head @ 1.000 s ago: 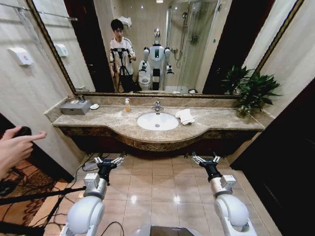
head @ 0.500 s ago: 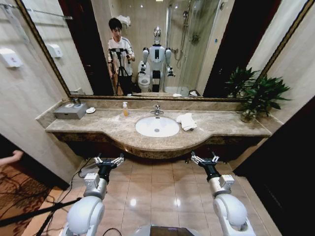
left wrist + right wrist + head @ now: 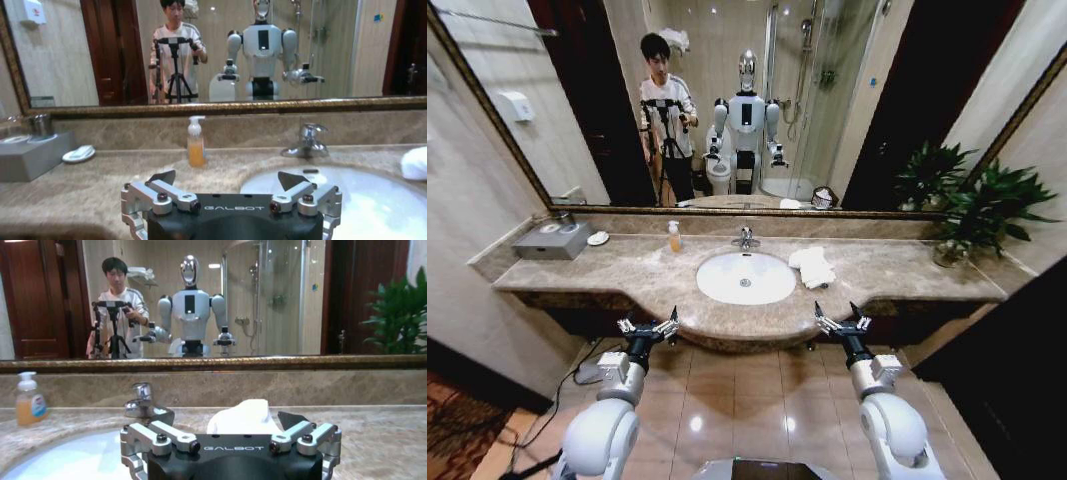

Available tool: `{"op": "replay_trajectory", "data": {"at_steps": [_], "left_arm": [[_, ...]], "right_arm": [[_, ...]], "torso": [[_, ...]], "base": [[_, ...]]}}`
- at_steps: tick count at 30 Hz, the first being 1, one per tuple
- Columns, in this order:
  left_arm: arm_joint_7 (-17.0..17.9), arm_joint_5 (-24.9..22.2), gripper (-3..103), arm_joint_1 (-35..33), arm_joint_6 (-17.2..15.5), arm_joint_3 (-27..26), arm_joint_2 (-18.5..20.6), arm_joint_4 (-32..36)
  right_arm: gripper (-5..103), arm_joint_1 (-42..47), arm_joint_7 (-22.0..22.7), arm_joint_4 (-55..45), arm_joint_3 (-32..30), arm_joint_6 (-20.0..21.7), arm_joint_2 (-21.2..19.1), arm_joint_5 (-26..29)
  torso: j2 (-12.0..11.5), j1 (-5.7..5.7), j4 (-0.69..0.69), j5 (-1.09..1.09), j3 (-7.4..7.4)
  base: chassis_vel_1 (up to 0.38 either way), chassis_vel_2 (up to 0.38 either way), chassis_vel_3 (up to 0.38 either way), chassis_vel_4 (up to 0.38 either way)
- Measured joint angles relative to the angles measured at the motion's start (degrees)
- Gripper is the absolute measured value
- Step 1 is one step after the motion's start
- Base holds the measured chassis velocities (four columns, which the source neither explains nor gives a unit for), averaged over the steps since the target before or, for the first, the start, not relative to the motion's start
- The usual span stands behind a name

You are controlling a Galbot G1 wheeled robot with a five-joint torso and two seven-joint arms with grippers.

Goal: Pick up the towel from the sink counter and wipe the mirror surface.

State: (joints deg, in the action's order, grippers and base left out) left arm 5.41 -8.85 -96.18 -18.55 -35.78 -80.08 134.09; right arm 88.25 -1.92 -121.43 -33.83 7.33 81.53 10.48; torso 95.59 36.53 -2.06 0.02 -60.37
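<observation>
In the centre of the head view, the sink counter (image 3: pixel 627 275) is running across the frame, its right end meeting the right wall and its left end meeting the wall. The towel (image 3: pixel 812 266) is lying bunched on the counter just right of the white basin (image 3: pixel 745 278), near the chrome tap (image 3: pixel 745 238). In the left wrist view the towel (image 3: pixel 415 163) is being cut off by the frame's right edge; in the right wrist view its lower part (image 3: pixel 243 416) is sitting behind the tool body. The mirror (image 3: pixel 847 100) is filling the upper half of the frame, its top cropped, so its frame is showing along the bottom and both sides. A soap bottle (image 3: pixel 674 237) is standing left of the tap, and a potted plant (image 3: pixel 972 200) is sitting at the right, partly doubled by its reflection.

The left tool (image 3: pixel 648 327) and right tool (image 3: pixel 842 322) are hovering at lower centre, just before the counter's front edge, both with fingers spread wide and released, grasping nothing.

Compared with a second ago, the whole scene is sitting larger and lower in the frame, so the camera has drawn nearer; the hand at the left edge has gone, and both tools are now overlapping the counter's edge.
</observation>
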Motion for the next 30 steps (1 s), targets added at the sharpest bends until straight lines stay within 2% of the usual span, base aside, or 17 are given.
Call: {"op": "replay_trajectory", "data": {"at_steps": [5,8,11,18,19,20,23,28,30], "left_arm": [[0.0,0.0,100,0.01,0.0,0.0,0.0,0.0],[0.0,0.0,100,0.01,0.0,0.0,0.0,0.0],[0.0,0.0,100,0.02,0.0,0.0,0.0,0.0],[0.0,0.0,100,-0.02,0.0,-0.01,0.0,0.0],[0.0,0.0,100,-0.02,0.0,0.0,0.0,0.0],[0.0,0.0,100,-0.02,0.0,0.0,0.0,0.0],[0.0,0.0,100,-0.01,0.0,0.0,0.0,0.0],[0.0,0.0,100,0.0,0.0,0.0,0.0,0.0],[0.0,0.0,100,0.0,0.0,0.0,0.0,0.0]], "right_arm": [[100,-0.44,0.05,0.42,0.13,-0.2,0.0,0.01],[100,-1.57,0.57,0.8,0.74,0.58,-0.41,-0.24],[100,-4.4,1.13,2.0,1.83,4.05,-1.5,-0.05],[100,-11.68,3.1,6.18,5.15,10.1,-4.85,0.55],[100,-13.89,3.06,7.26,5.56,11.99,-5.21,0.62],[100,-13.89,3.06,7.26,5.56,11.99,-5.21,0.62],[100,-19.54,3.07,10.16,6.67,16.36,-6.84,2.58],[100,-25.25,3.34,14.07,8.01,19.64,-8.93,5.02],[100,-29.28,4.39,19.31,8.75,21.69,-10.18,6.79]], "torso": [[-0.01,0.01,0.02,-0.02,0.0],[-0.03,0.07,-0.04,0.0,-0.02],[-0.02,0.03,0.04,-0.05,-0.01],[0.02,-0.07,-0.03,-0.02,0.02],[0.02,-0.07,-0.01,-0.02,0.02],[0.02,-0.07,-0.01,-0.02,0.02],[0.01,-0.04,0.0,-0.02,0.01],[0.0,0.02,-0.01,-0.01,-0.01],[0.0,0.01,0.01,-0.01,-0.01]], "base": [[-0.212,0.21,0.209,-0.209],[-0.138,0.127,0.128,-0.142],[-0.11,0.059,-0.01,0.006],[0.048,-0.009,-0.054,0.022],[0.0,0.0,0.0,0.0],[0.0,0.0,0.0,0.0],[0.0,0.0,0.0,0.0],[0.0,0.0,0.0,0.0],[0.0,0.0,0.0,0.0]]}}
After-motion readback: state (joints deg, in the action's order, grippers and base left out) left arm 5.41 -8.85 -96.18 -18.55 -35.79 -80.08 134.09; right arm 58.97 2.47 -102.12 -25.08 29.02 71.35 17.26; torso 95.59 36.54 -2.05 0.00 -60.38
